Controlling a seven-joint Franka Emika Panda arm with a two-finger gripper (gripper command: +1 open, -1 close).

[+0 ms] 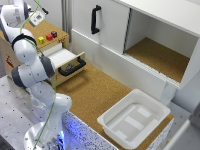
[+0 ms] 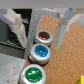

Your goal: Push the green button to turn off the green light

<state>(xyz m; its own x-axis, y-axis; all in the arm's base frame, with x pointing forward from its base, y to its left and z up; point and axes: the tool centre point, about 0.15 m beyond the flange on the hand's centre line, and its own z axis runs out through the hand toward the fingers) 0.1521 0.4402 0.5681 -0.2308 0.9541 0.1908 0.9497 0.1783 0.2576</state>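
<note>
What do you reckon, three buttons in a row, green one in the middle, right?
No: the blue button is in the middle; the green button and the red button are at the ends, per the wrist view.

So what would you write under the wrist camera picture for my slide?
Open tool hovering above round red, blue and green buttons on cork.
</note>
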